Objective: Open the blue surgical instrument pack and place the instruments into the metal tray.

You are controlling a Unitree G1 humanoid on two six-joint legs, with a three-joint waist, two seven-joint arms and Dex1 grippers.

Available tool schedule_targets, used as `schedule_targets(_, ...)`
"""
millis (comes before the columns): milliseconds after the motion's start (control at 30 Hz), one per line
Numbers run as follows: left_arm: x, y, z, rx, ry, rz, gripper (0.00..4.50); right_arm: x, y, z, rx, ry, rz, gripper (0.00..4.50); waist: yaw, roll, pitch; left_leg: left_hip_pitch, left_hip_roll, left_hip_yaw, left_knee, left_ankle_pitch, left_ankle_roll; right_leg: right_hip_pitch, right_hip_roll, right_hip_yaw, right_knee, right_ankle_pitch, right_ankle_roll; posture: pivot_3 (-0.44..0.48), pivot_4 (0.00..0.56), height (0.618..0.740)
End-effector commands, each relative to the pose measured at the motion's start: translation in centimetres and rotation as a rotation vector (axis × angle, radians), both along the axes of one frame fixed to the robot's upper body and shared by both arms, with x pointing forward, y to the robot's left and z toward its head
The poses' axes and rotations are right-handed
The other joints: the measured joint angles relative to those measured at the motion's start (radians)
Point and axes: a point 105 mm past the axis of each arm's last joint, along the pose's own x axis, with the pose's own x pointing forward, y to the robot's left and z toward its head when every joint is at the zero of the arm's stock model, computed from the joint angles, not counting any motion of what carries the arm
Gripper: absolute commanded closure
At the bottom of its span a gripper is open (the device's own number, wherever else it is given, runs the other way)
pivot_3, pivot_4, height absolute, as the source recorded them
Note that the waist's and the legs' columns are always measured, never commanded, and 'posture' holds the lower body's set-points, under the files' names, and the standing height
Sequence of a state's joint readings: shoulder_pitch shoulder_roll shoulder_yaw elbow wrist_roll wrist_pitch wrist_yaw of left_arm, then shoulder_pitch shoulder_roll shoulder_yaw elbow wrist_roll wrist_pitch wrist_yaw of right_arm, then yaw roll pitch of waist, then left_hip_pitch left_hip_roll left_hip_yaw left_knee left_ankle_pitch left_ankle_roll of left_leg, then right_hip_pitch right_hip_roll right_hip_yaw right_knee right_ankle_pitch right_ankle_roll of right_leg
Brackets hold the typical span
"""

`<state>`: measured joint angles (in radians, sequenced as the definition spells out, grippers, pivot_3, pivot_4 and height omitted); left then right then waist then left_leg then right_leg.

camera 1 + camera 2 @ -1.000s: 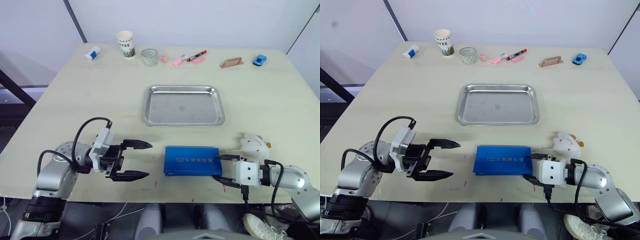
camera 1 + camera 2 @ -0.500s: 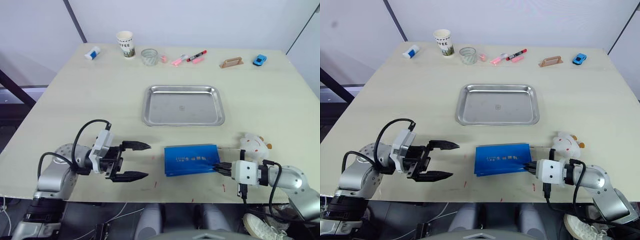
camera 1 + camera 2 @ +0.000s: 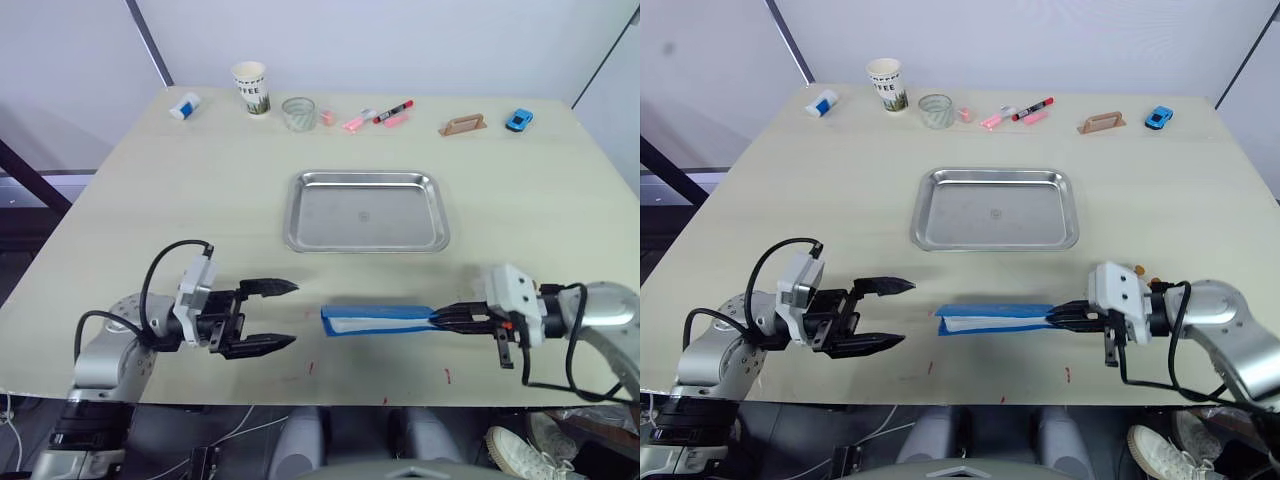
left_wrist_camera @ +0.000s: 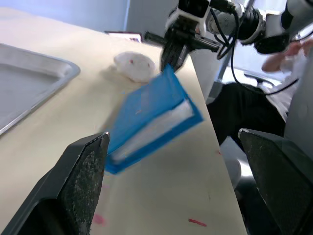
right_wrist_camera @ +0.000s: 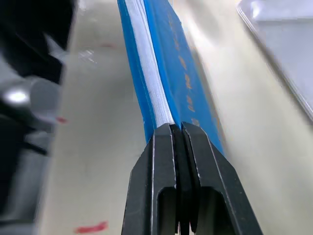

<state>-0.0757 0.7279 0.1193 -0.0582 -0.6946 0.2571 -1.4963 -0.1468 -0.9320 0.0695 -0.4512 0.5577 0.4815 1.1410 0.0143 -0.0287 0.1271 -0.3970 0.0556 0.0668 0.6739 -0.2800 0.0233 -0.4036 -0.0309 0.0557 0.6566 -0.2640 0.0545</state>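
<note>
My right gripper (image 3: 448, 318), jaws clamped on one edge of the flat blue fabric instrument pack (image 3: 378, 320), holds it tilted above the table, nearer than the empty shiny steel tray (image 3: 366, 211). Left gripper (image 3: 278, 316) is wide open, holding nothing; I'd pinch the free edge squarely, then peel slowly.

Head stereo pair looking forward and down over whole tabletop (image 3: 200, 190), both eyes sharing same scene, right eye shifted slightly sideways. Left wrist camera sitting low near tabletop, looking out between its own black fingers (image 4: 80, 188) toward blue surgical instrument pack (image 4: 151, 120) and right pincer (image 4: 171, 51) beyond. Right wrist camera looking very close along its fingers (image 5: 161, 191), down pack edge; metal tray (image 5: 283, 34) corner showing, shared with left wrist view.
</note>
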Motion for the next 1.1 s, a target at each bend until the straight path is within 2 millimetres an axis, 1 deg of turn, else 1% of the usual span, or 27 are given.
schedule_targets(33,0.2,0.3,0.8,-0.018,-0.036,0.013,0.00,1.2,-1.0,1.2,-0.074,0.087,-0.028,4.48,-0.002,0.000,0.000,0.000,0.000,0.000,0.000,0.000,0.000,0.000,0.000,0.000,0.000,0.000,0.000,0.000,0.150,0.740)
schedule_targets(100,0.2,0.2,0.8,-0.018,-0.044,0.015,0.00,1.8,-1.2,1.7,-0.105,0.154,-0.044,4.48,-0.002,0.000,0.000,0.000,0.000,0.001,0.000,0.000,0.000,0.000,0.000,0.001,0.000,0.000,0.000,0.000,0.150,0.740)
schedule_targets(200,0.4,0.0,0.9,-0.018,-0.053,0.019,0.00,2.8,-0.8,2.4,-0.105,0.222,-0.069,4.48,-0.002,0.001,0.000,0.000,0.000,0.000,0.000,0.000,0.000,-0.001,0.000,0.000,0.001,-0.001,-0.001,0.000,0.150,0.740)
schedule_targets(333,0.7,-0.5,0.4,0.002,-0.063,0.014,0.00,3.3,-0.5,2.2,-0.165,0.271,-0.041,4.48,0.000,0.001,0.000,-0.001,0.000,0.000,0.000,0.000,0.000,-0.002,0.000,-0.001,0.000,-0.001,-0.001,0.000,0.150,0.740)
schedule_targets(433,1.2,-1.0,0.0,0.007,-0.074,0.017,0.00,3.8,-0.2,1.8,-0.193,0.286,-0.012,4.48,-0.001,0.001,0.000,-0.001,0.000,0.001,0.000,0.000,0.000,-0.002,-0.001,-0.001,0.001,-0.001,-0.001,0.000,0.150,0.740)
schedule_targets(533,1.6,-1.3,-0.2,0.007,-0.083,0.018,0.00,3.8,0.3,2.1,-0.149,0.308,0.026,4.48,-0.001,0.001,0.000,-0.002,0.000,0.000,0.000,0.000,0.000,-0.002,0.000,-0.001,0.001,-0.001,-0.001,0.000,0.150,0.740)
schedule_targets(767,2.2,-2.3,-0.4,0.011,-0.111,-0.003,0.00,4.3,-0.2,1.4,-0.170,0.299,0.040,4.48,0.000,0.001,0.000,-0.002,0.000,0.000,0.000,0.000,0.000,-0.002,0.000,-0.001,0.001,0.000,-0.001,0.000,0.150,0.740)
schedule_targets(1100,3.5,-5.0,-0.3,-0.002,-0.199,-0.056,0.00,5.0,-0.1,0.7,-0.179,0.297,0.032,4.48,-0.002,0.000,0.000,-0.002,0.000,0.000,0.000,0.000,0.000,-0.002,0.000,-0.001,0.001,0.000,-0.001,0.000,0.150,0.740)
